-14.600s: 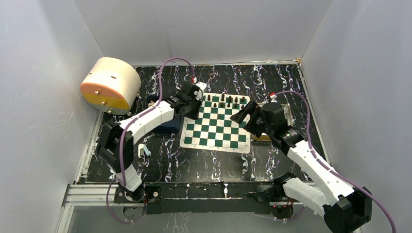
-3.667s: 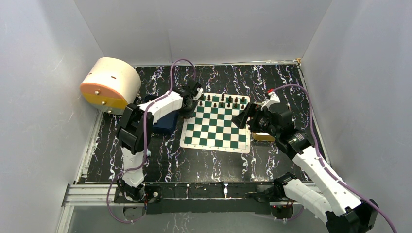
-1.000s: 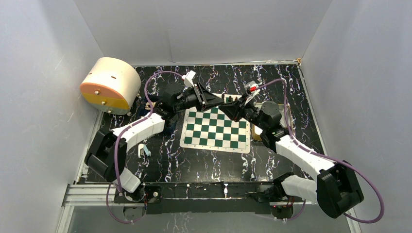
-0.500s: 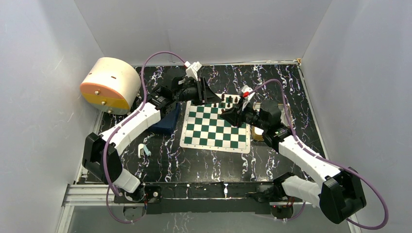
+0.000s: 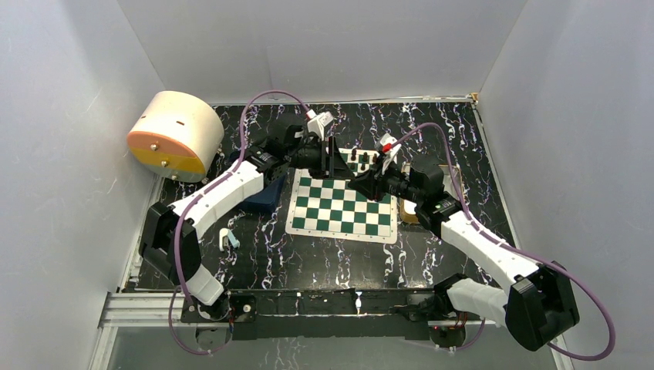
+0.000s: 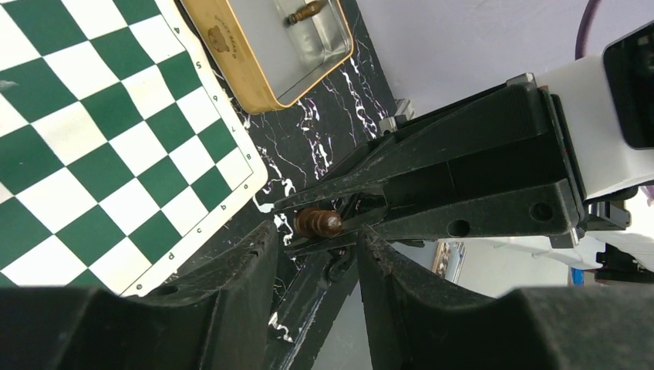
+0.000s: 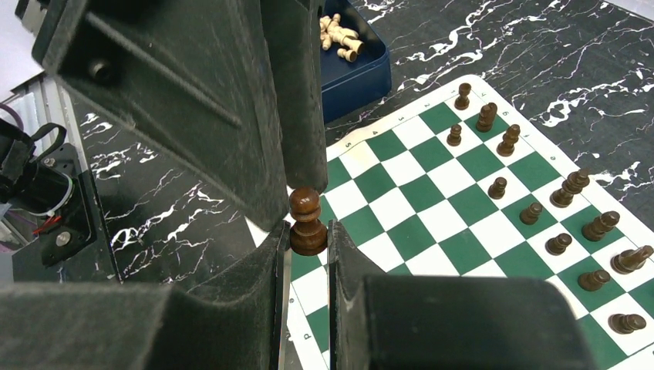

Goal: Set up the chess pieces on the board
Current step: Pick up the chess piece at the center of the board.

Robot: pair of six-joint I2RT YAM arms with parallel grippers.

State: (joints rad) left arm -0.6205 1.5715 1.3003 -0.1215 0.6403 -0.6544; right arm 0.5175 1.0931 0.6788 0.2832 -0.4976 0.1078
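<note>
A dark brown pawn (image 7: 307,223) stands upright between the fingers of my right gripper (image 7: 308,231), which is shut on its base above the middle of the board (image 7: 432,193). My left gripper (image 6: 316,235) faces it tip to tip, open, with the pawn (image 6: 318,223) just beyond its fingertips and untouched by them. In the top view the two grippers meet over the board's (image 5: 343,208) middle. Several dark chess pieces (image 7: 509,139) stand in two rows along the far side of the board.
A gold tin tray (image 6: 231,65) with one brown piece (image 6: 305,11) in it lies right of the board. A blue box (image 7: 351,77) with pale pieces (image 7: 339,35) sits left of the board. A cream and orange drum (image 5: 173,135) stands at the far left.
My left gripper's jaws have widened and it has moved up and a little to the right. The right gripper has shifted left toward it, now shut on the pawn.
</note>
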